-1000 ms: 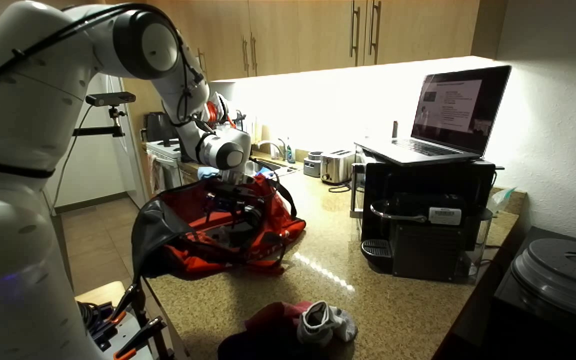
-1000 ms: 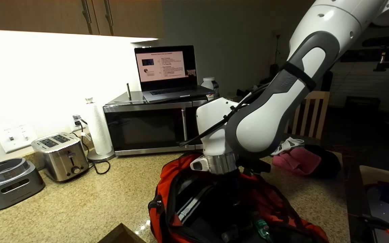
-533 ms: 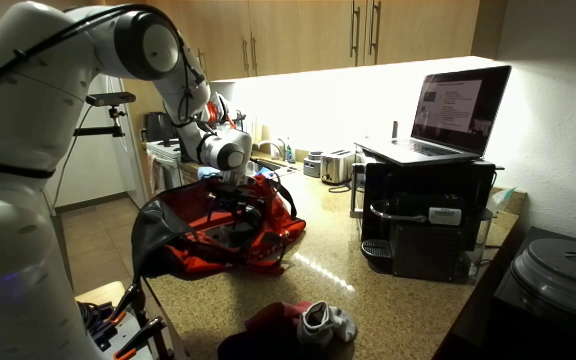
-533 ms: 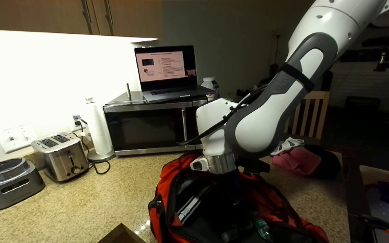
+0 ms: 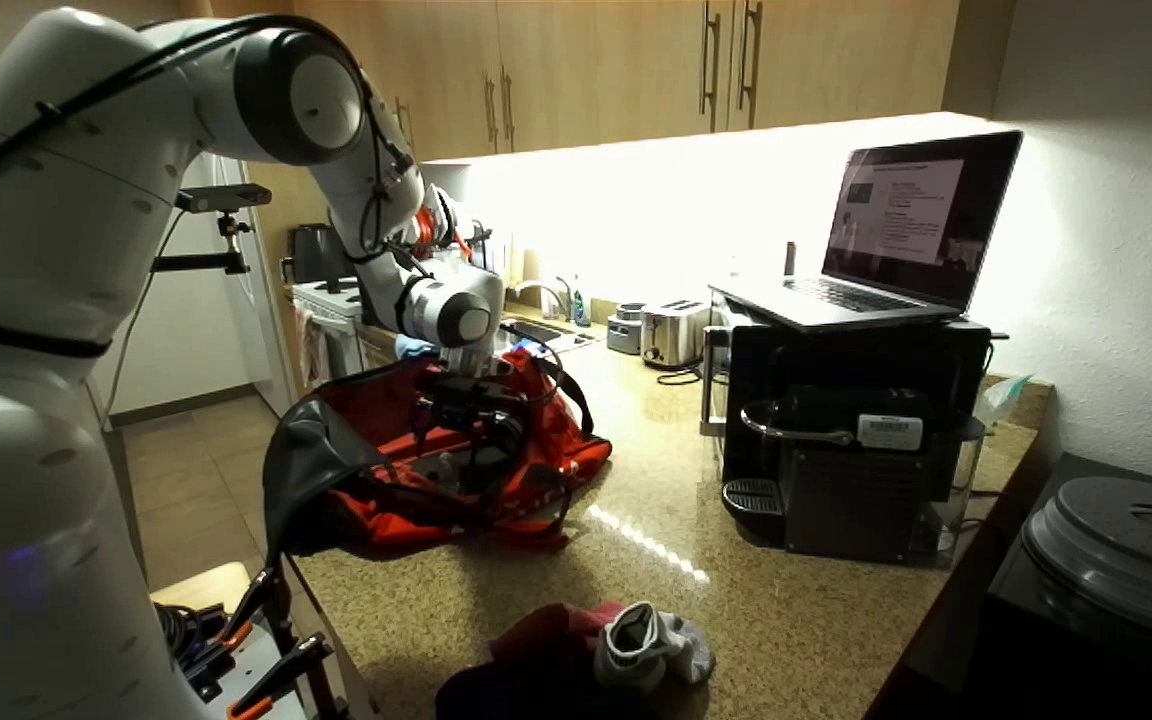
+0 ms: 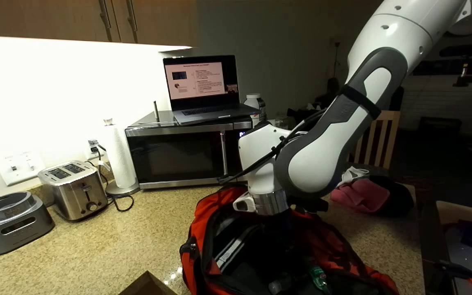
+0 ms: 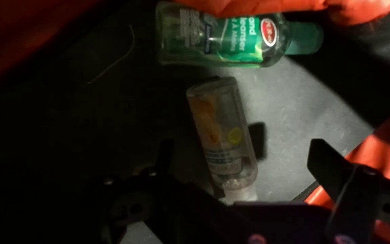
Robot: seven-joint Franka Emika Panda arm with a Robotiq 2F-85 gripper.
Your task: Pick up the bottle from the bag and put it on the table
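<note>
End effector (image 7: 240, 141): spread wide above clear labelled bottle (image 7: 222, 128), apart from it | Position: lying on its side inside red fabric bag (image 5: 556, 440), near green bottle (image 7: 239, 39) | Surface (image 6: 96, 246): plain, grey bag floor

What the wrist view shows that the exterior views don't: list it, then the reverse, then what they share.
Only the wrist view: orange and yellow print on the clear bottle, and partly readable lettering on the green bottle.

Only the exterior views: the table, the toaster and the laptop.

Shared: the gripper, and the red bag with both bottles in it.
</note>
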